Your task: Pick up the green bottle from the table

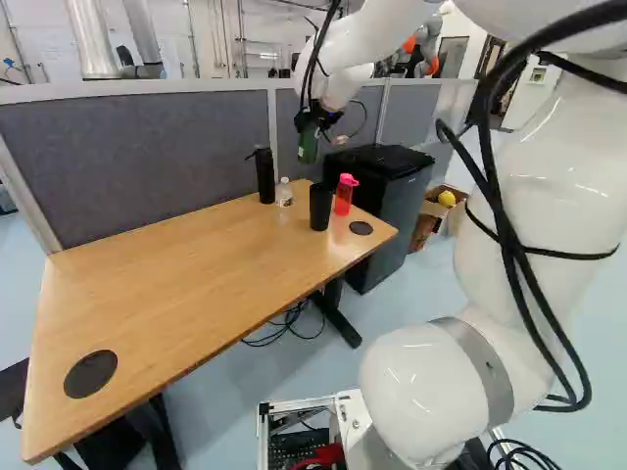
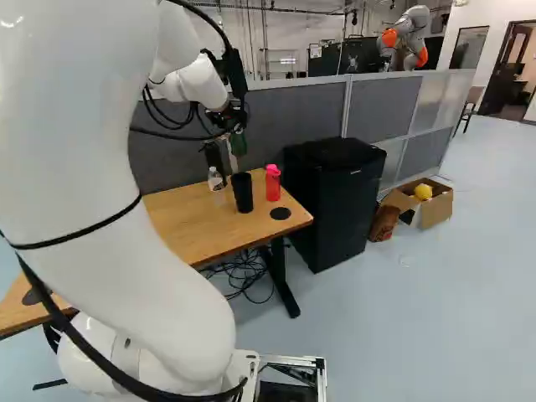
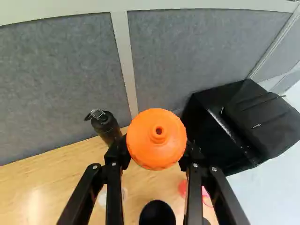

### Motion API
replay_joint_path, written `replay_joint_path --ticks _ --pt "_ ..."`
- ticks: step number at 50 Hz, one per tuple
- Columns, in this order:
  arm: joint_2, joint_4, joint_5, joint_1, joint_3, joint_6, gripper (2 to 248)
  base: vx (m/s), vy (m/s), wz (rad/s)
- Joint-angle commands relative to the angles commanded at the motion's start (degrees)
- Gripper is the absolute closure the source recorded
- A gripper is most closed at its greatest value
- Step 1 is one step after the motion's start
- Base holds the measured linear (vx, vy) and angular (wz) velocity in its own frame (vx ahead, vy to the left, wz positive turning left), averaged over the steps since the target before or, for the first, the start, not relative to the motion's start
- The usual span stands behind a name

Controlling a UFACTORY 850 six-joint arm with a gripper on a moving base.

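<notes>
The green bottle [image 1: 308, 147] is hanging upright above the far end of the desk [image 1: 196, 264], its orange cap [image 3: 156, 140] showing between the fingers; we are pinching it with our claw [image 1: 311, 123]; on the desk, a black cup [image 1: 320, 208], a clear bottle [image 1: 285, 194] and a red bottle [image 1: 344, 196] are standing near one another.

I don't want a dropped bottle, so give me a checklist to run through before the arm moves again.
1. Green bottle between the jaws: ok, closed on it from both sides.
2. Bottle off the table: ok, it hangs above the surface.
3. Orange cap on: ok.
4. Black cup, red bottle and clear bottle upright: ok, all three stand.
5. Grip firm enough for a fast move: cannot tell.
</notes>
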Motion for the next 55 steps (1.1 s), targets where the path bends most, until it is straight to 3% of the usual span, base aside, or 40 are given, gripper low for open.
replay_joint_path --ticks 55 --pt "17.41 0.00 0.00 1.33 16.50 0.00 129 0.000 0.000 0.000"
